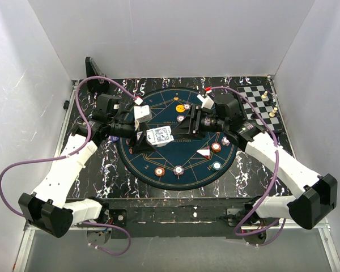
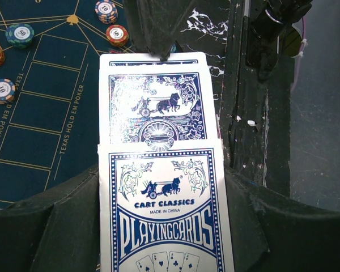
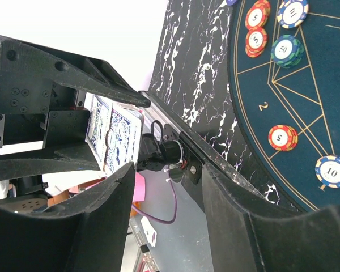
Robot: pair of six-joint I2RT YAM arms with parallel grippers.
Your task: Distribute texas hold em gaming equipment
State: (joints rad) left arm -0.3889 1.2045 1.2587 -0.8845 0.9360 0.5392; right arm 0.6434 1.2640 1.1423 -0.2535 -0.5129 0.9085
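Observation:
My left gripper (image 1: 154, 137) is shut on a blue-and-white playing card box (image 2: 164, 215), held above the left part of the mat. Blue-backed cards stick out of the box's open end. The box and cards also show in the right wrist view (image 3: 114, 136). My right gripper (image 1: 188, 122) is open and empty, and one of its fingers (image 2: 153, 28) is at the cards' far edge. Striped poker chips (image 1: 215, 147) lie spread on the mat, some in the left wrist view (image 2: 117, 34) and some in the right wrist view (image 3: 283, 137). A red-white triangle marker (image 1: 204, 152) lies right of centre.
The round dark-blue mat with gold lines (image 1: 158, 156) covers the middle of the black marbled table (image 1: 96, 164). A chessboard with small pieces (image 1: 260, 105) sits at the back right. White walls enclose the table on three sides. Purple cables loop beside both arms.

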